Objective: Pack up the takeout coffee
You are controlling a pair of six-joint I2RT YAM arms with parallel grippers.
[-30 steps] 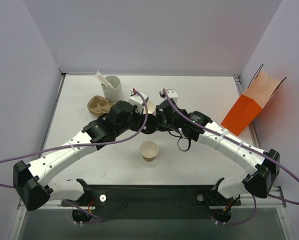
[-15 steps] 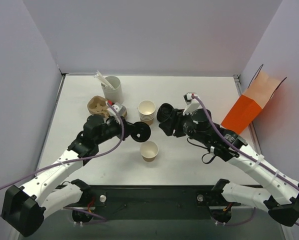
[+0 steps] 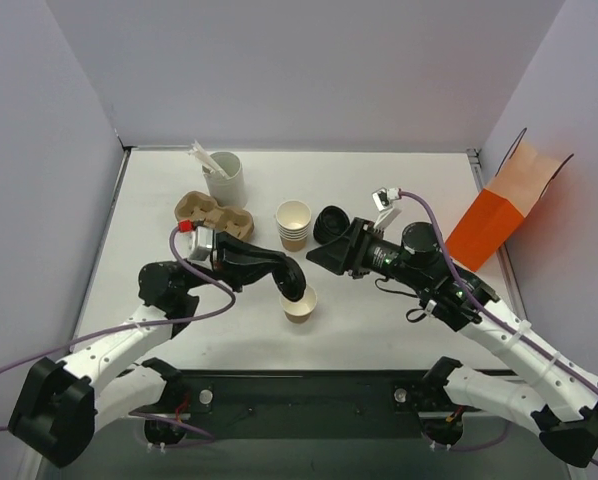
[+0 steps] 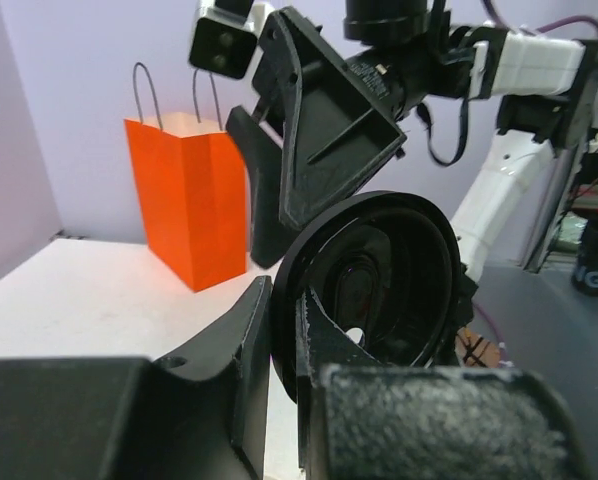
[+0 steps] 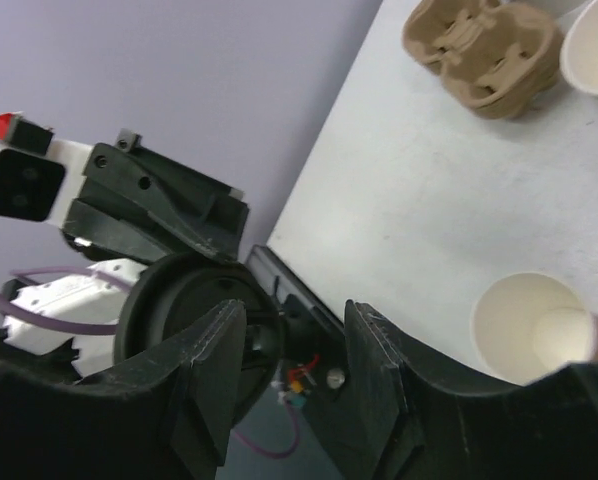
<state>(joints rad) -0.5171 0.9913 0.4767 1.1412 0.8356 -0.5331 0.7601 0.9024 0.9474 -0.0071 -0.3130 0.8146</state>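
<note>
Cup [image 3: 301, 306] just below black lid [image 3: 293, 279] in left hand [image 3: 285, 273]

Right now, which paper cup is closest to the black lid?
The lone cup nearest the arm bases, not the stack behind it; the left gripper holds the lid over its rim.

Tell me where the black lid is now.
In the top view, just left of centre: the left gripper holds the black lid over the lone paper cup, on the near side of the cup stack.
</note>
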